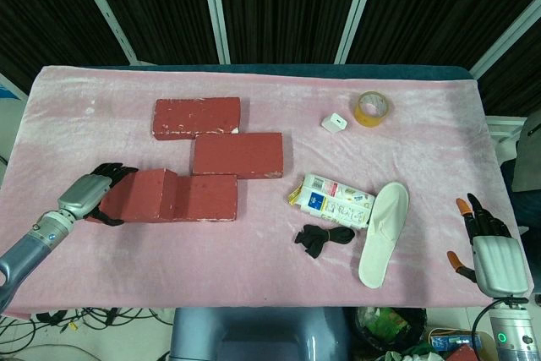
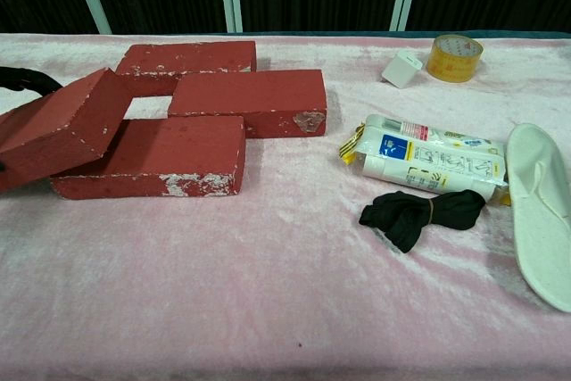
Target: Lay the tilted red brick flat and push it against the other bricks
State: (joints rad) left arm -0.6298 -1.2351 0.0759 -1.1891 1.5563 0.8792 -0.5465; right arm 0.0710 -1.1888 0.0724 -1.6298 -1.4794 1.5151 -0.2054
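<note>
Red clay brick, the tilted one (image 1: 138, 194): likely heavy, rigid, rough-faced, so it should not slip in a grasp, though chipped edges suggest it sheds grit and would mark if dropped. It leans with its inner end propped on the flat brick (image 1: 205, 198) just beyond the left hand (image 1: 95, 193), its outer end low toward the pink cloth-covered counter (image 1: 254, 268). Two more flat bricks (image 1: 237, 155) lie further out from that hand.

Left hand: dark fingers wrap the outer end of the tilted brick, holding it at its short end. Judgement: that end is the sensible hold, since lowering from there lets the propped end slide off the neighbour; then a flat-palm push on the same end face should close the gap.

Right hand (image 1: 485, 247): hovers above the counter's near right corner, well apart from all bricks, fingers spread, holding nothing.

View differences: head view shows both hands and the full layout. Chest view shows neither hand clearly, only a dark sliver at the frame edge, but reveals the tilt angle and the overlap on the flat brick's top face far better.
</note>
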